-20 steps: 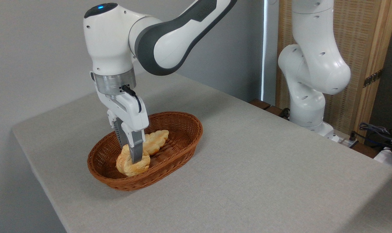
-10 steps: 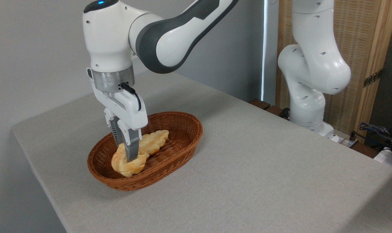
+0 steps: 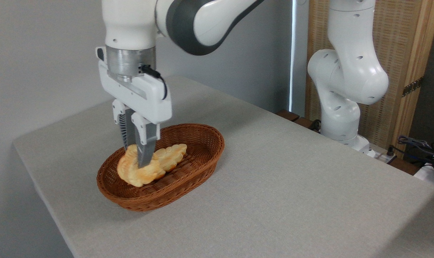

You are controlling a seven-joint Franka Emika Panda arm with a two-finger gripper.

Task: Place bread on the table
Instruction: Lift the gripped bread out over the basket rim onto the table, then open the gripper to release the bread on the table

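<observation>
Grey tabletop (image 3: pixel 274 179), wicker basket (image 3: pixel 202 157), pastry (image 3: pixel 172 156) beside bread (image 3: pixel 130 172), arm upright, end effector (image 3: pixel 136 163) clamped on bread over basket.

No readable text, label, brand, number or sign showed anywhere in the view
</observation>
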